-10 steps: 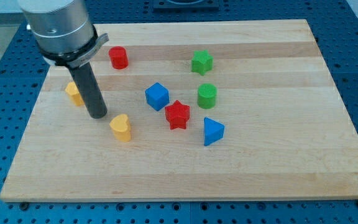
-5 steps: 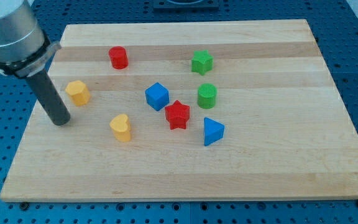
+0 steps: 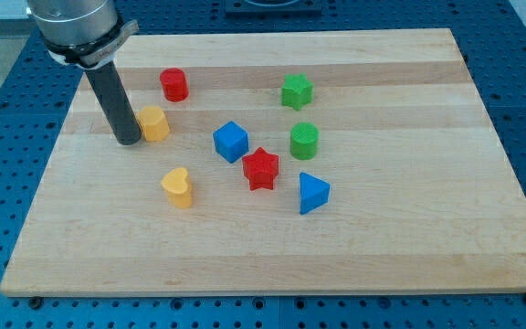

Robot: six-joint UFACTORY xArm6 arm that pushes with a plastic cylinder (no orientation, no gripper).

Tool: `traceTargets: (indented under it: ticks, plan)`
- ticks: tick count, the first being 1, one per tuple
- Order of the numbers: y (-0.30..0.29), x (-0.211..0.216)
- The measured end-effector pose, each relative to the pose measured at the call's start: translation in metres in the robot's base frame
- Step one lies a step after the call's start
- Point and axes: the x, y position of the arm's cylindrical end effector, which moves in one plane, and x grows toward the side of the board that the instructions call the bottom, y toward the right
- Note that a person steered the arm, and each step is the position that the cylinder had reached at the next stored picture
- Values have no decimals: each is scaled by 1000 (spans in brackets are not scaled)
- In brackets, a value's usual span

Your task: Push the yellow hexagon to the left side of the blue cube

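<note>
The yellow hexagon point(image 3: 156, 123) lies on the wooden board, left of centre. My tip point(image 3: 128, 141) touches its left side. The blue cube point(image 3: 230, 142) sits to the hexagon's right, about a block and a half away and slightly lower in the view. The rod rises up and to the left from the tip and hides a strip of the board behind it.
A red cylinder point(image 3: 173, 84) lies above the hexagon. A yellow heart point(image 3: 178, 187) lies below it. A red star point(image 3: 260, 168), a blue triangle point(image 3: 312, 192), a green cylinder point(image 3: 304, 141) and a green star point(image 3: 296, 91) lie right of the cube. The board's left edge point(image 3: 46, 164) is near my tip.
My tip swung out to the left past the yellow hexagon, then came back right and up, pushing the hexagon right and slightly up, closer to the blue cube.
</note>
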Motion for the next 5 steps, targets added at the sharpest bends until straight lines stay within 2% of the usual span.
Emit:
traceTargets:
  ticks: [1, 3, 4, 5]
  plan:
    - [-19, -3]
    - [-13, -68]
    - [16, -63]
    - [16, -54]
